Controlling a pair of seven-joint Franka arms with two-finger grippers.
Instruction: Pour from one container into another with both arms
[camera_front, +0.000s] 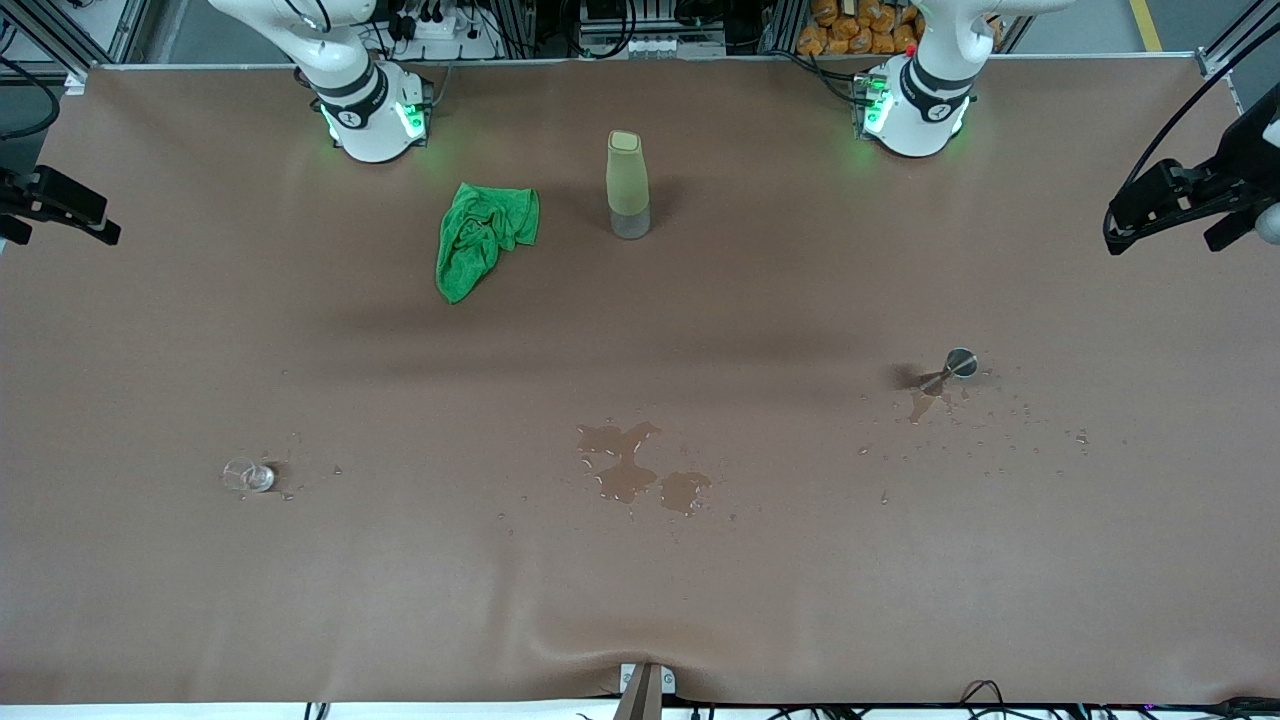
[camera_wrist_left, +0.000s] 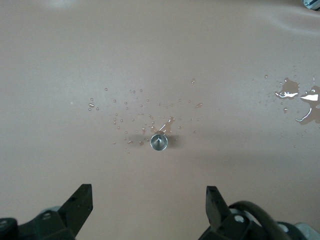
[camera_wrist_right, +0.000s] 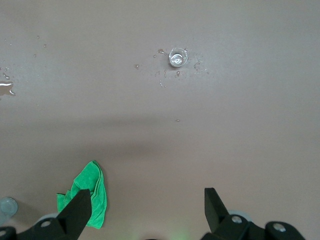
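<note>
Left gripper (camera_wrist_left: 149, 205) open, high over metal cup (camera_wrist_left: 158, 142); right gripper (camera_wrist_right: 147, 207) open above table, glass cup (camera_wrist_right: 177, 57) apart.

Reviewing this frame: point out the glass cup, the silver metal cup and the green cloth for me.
glass cup (camera_front: 249, 475): front view, on its clear rim and body.
silver metal cup (camera_front: 960, 363): front view, on its round rim.
green cloth (camera_front: 482, 235): front view, on the crumpled middle of the fabric.
</note>
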